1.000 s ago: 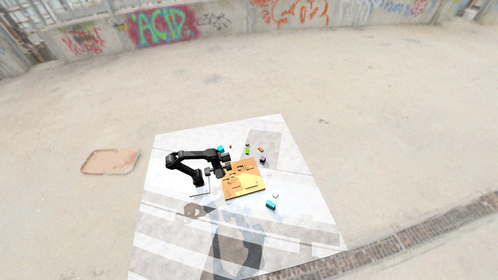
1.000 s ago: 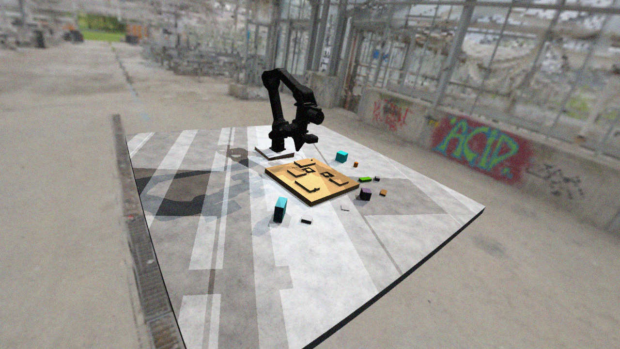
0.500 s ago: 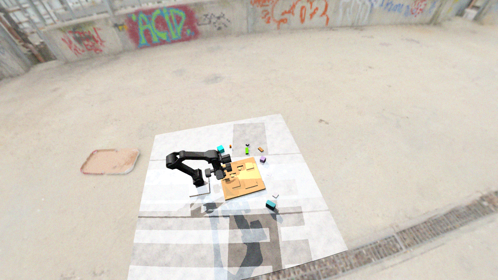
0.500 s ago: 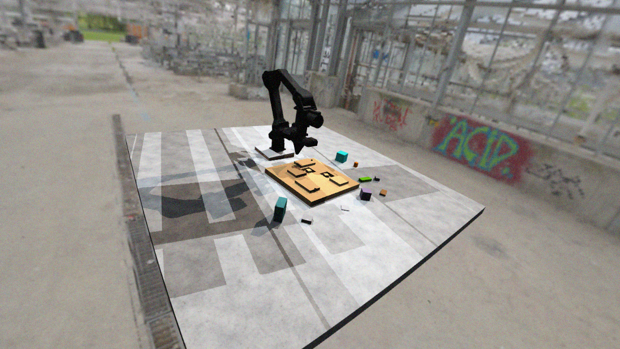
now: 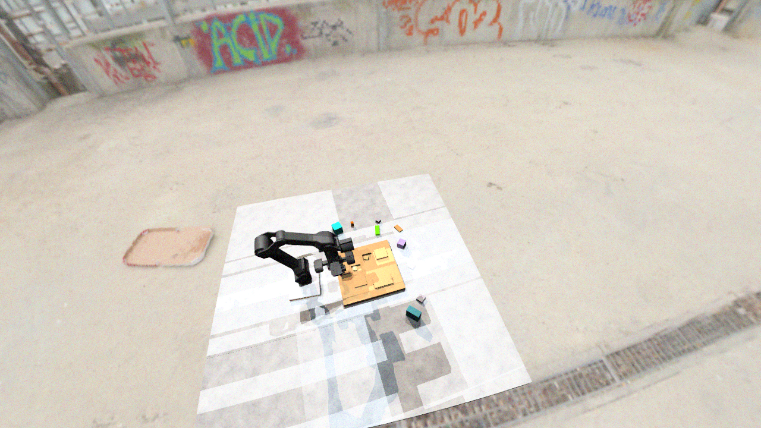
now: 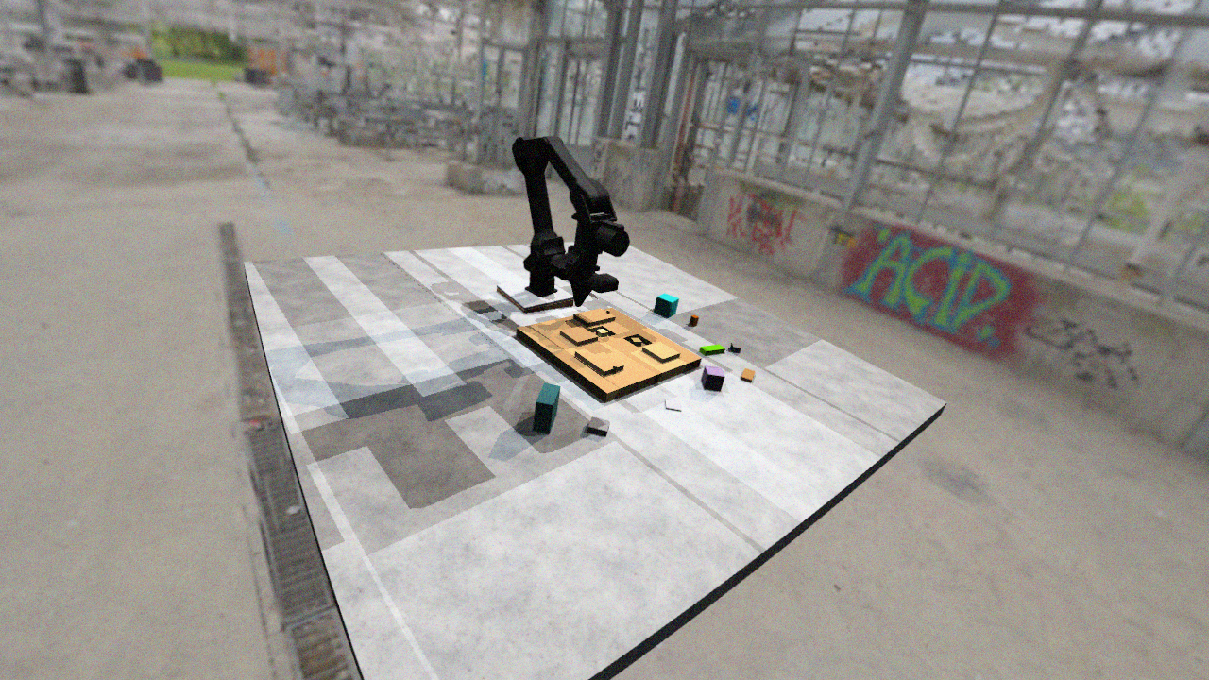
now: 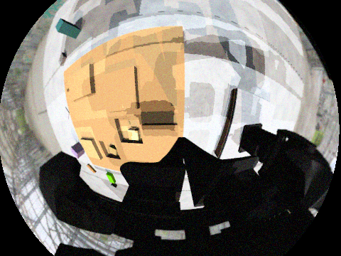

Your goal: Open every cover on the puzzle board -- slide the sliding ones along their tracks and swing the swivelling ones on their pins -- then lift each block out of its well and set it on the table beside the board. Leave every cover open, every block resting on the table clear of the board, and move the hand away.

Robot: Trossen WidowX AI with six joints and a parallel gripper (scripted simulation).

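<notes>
The wooden puzzle board (image 5: pixel 351 293) (image 6: pixel 540 332) (image 7: pixel 121 57) lies on the table in front of the arm. Two wells are uncovered, and each holds a small pale yellow block: one block (image 6: pixel 603 331) (image 7: pixel 133 134) near the middle, another block (image 6: pixel 638 340) (image 7: pixel 112 149) farther along. One cover (image 6: pixel 660 350) (image 7: pixel 91 147) sits beside the second well. Another cover (image 6: pixel 594 316) (image 7: pixel 158 113) is at the arm's end, beside the first well. Two more covers (image 6: pixel 580 334) (image 6: pixel 598 362) sit along the other side; what lies under them is hidden. My gripper (image 6: pixel 580 301) (image 7: pixel 181 139) is shut and empty, above the board's near edge.
A cyan cube (image 5: pixel 336 227) (image 6: pixel 666 305), a green block (image 5: pixel 377 230) (image 6: pixel 712 348), a purple cube (image 5: pixel 401 244) (image 6: pixel 712 378) and small orange and dark pieces lie around the board. A teal block (image 5: pixel 413 313) (image 6: pixel 547 408) stands by a grey piece (image 6: pixel 597 427).
</notes>
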